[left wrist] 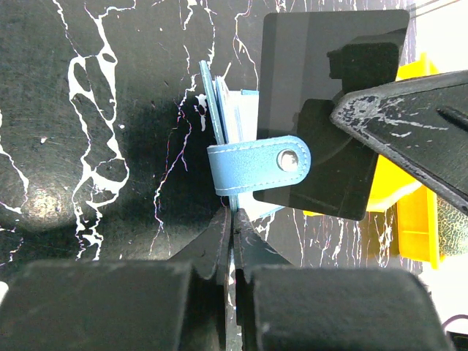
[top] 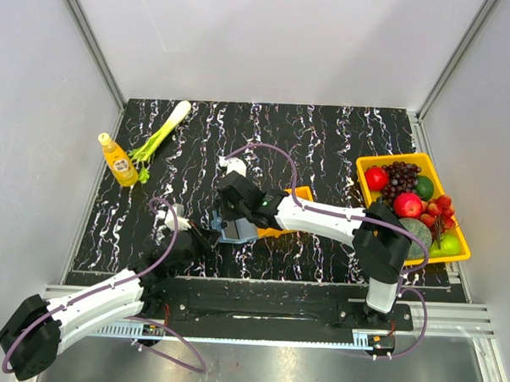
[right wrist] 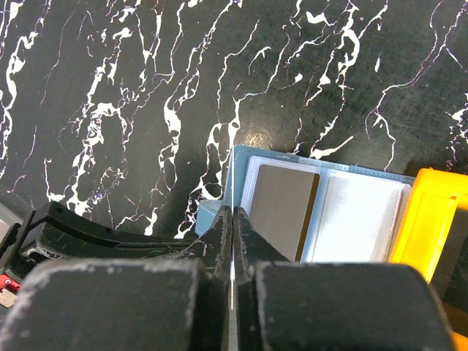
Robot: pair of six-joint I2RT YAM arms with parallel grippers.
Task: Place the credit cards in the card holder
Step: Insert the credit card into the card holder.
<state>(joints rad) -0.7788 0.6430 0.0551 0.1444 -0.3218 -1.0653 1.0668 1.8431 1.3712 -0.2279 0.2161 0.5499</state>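
Note:
The blue card holder (top: 236,232) lies open near the table's middle. My left gripper (top: 204,239) (left wrist: 233,216) is shut on the edge of the card holder (left wrist: 219,110), just below its snap strap (left wrist: 256,167). My right gripper (top: 229,208) (right wrist: 232,212) is shut on a dark credit card (left wrist: 322,80), which stands upright over the holder. In the right wrist view that card is only a thin edge (right wrist: 232,183). Another credit card (right wrist: 281,208), grey-brown, sits in a clear pocket of the card holder (right wrist: 365,174).
A small orange tray (top: 301,193) (right wrist: 431,219) touches the holder's right side, under the right arm. A yellow fruit bin (top: 413,160) stands at the far right. A yellow bottle (top: 118,160) and a green onion (top: 160,134) lie at the back left.

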